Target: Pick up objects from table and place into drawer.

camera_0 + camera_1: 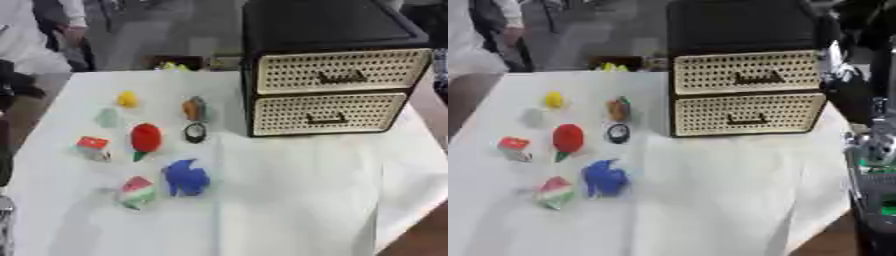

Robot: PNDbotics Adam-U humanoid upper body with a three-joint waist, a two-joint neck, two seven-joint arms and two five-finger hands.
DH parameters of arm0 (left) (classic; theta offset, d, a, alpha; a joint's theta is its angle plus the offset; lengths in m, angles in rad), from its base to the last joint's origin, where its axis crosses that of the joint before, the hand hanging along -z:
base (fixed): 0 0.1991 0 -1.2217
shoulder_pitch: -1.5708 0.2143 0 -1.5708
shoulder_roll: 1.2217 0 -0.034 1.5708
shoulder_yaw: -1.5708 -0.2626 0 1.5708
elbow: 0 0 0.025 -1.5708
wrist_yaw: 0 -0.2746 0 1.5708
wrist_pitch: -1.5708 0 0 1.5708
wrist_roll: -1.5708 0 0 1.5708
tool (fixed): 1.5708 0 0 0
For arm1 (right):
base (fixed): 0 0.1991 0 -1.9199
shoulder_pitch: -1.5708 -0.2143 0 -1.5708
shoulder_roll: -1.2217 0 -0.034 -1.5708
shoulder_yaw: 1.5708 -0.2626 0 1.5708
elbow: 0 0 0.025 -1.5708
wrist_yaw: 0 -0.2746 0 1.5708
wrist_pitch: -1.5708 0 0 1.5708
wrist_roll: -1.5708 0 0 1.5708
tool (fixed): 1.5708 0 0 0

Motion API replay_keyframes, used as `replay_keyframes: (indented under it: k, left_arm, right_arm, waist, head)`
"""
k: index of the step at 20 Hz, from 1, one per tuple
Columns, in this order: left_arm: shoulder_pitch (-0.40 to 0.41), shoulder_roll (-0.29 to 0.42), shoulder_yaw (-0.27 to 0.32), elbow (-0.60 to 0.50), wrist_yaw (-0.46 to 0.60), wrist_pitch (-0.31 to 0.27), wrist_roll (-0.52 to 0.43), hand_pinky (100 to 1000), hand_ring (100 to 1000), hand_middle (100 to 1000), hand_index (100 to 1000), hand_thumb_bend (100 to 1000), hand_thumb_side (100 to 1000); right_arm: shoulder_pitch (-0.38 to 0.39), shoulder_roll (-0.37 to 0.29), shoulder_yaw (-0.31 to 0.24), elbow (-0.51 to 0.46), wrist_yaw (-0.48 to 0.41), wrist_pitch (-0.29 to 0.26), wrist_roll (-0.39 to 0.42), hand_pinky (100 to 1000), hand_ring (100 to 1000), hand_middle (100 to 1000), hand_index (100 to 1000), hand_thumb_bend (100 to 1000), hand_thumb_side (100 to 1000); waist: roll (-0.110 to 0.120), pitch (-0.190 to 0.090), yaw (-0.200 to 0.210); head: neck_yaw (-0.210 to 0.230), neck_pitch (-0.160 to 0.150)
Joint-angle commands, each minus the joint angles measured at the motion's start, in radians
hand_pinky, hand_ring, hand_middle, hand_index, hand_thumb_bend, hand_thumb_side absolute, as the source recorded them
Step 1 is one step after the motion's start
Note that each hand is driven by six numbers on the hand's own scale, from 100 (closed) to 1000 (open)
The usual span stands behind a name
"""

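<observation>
Black and silver arm parts [868,150] run down the right edge of the right eye view, yet no fingers show in either view, so whether either hand is released, clenched or grasping anything cannot be told, and nothing on the tabletop [297,200] is being touched. Nearest that arm stands the black drawer unit [332,30] at the far right of the white cloth, with two cream perforated fronts: the upper drawer [337,70] and the lower drawer [325,114] both look pushed in flush. Well apart from it, on the left half of the tabletop, the objects lie loosely clustered: a blue toy [185,178] nearest the middle, a red, white and green piece [137,191] just left of it, a red fruit-like toy [145,138] farther back, a small red and white block [92,147] at its left, a dark round thing [195,132] and an orange one [193,108] toward the unit, a pale green shape [107,118] and a small yellow one [128,99] at the far left. By this showing the task is hardly begun: no drawer is open, every visible object waits on the cloth, and opening a drawer, grasping and carrying are all left. The left eye view also shows arm parts, at its left edge; it shows more tabletop left of the objects.
</observation>
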Motion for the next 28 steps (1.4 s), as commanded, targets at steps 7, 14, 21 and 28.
replay_keyframes:
  k: [7, 14, 21, 28]
  left_arm:
    - [-0.010, 0.005, 0.009, -0.018, 0.003, 0.000, 0.003, 555, 606, 616, 801, 100, 893]
    - [-0.010, 0.008, 0.004, -0.018, 0.002, -0.001, -0.004, 554, 605, 615, 801, 100, 897]
    - [-0.017, 0.013, -0.001, -0.018, -0.003, -0.011, -0.016, 553, 605, 615, 800, 100, 895]
    - [-0.023, 0.032, -0.006, -0.018, -0.004, -0.029, -0.022, 552, 606, 616, 801, 100, 889]
  right_arm:
    - [-0.014, -0.021, -0.005, -0.017, -0.003, 0.002, -0.007, 268, 505, 588, 836, 383, 714]
    - [-0.049, -0.123, 0.021, -0.017, 0.070, 0.082, 0.011, 100, 387, 541, 834, 438, 816]
    - [-0.119, -0.268, 0.081, -0.017, 0.129, 0.169, 0.067, 100, 241, 451, 832, 404, 1000]
    - [-0.190, -0.404, 0.156, 0.023, 0.146, 0.237, 0.192, 100, 159, 331, 821, 400, 1000]
  waist:
    - [-0.002, -0.011, 0.001]
    - [-0.004, -0.001, 0.000]
    - [0.000, 0.023, -0.007]
    - [0.002, 0.037, -0.019]
  head:
    - [-0.001, -0.002]
    - [-0.005, 0.004]
    - [-0.011, 0.005]
    - [-0.014, 0.015]
